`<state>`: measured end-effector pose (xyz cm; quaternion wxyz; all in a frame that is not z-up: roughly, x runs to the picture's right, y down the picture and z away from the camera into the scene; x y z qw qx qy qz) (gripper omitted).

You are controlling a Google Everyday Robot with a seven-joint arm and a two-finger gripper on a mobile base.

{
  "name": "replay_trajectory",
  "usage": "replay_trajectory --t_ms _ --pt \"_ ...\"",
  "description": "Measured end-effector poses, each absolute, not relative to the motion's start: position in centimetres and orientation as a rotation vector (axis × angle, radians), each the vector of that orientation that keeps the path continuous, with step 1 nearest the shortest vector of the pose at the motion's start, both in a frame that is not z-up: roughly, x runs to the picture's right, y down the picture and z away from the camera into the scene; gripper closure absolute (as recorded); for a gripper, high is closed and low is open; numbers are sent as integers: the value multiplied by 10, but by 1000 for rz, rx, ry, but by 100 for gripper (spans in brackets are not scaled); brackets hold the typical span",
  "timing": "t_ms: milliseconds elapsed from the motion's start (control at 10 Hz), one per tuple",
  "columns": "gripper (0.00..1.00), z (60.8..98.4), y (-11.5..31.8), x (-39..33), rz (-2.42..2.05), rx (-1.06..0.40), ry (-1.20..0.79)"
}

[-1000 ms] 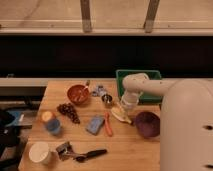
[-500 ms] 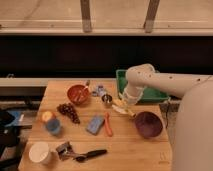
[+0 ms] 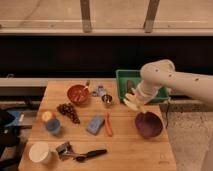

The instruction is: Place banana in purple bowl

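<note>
Gripper [image 3: 133, 101] hangs just up-left of the purple bowl [image 3: 149, 131], at the end of the white arm [image 3: 165, 77] that reaches in from the right above the bowl. Jaws closed tight, w/ the banana [image 3: 129, 105] pinched between them; the pale yellow fruit sticks out down-left of the fingers, tilted, and looks clear of the tabletop, though contact w/ the wood is hard to judge. Banana is near the bowl's upper-left rim, not over its opening, not inside. Bowl sits upright on the wooden table [image 3: 125, 150], nothing visible in it. Green bin [image 3: 120, 82] is directly behind the bowl, partly hidden by the arm, w/ a dark item inside that I can't make out. Orange carrot-like stick [image 3: 108, 125] lies left of the bowl, w/ a blue sponge [image 3: 94, 124] just beside it, further left. Small metal cup [image 3: 106, 99] is up-left of the bowl, beyond the banana. Red-orange bowl [image 3: 75, 98], utensil resting in it, is well left and further back. Dark grape bunch [image 3: 68, 111] sits far left of the purple bowl; blue cup [image 3: 52, 126] further left again, something yellow-orange just behind it. White cup [image 3: 40, 152] is at the far lower-left, and a black-handled tool [image 3: 91, 153] lies low-left of the bowl, nr the table's front edge.
</note>
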<state>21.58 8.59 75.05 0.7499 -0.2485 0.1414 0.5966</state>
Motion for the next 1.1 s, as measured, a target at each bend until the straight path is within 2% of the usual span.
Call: replay_trajectory --t_ms 300,400,700,1100 --pt "98 738 109 271 1441 -529 344" --pt "92 737 119 286 1487 -532 357" --pt "61 748 146 305 1577 -604 367" --pt "23 773 167 272 1544 -737 403"
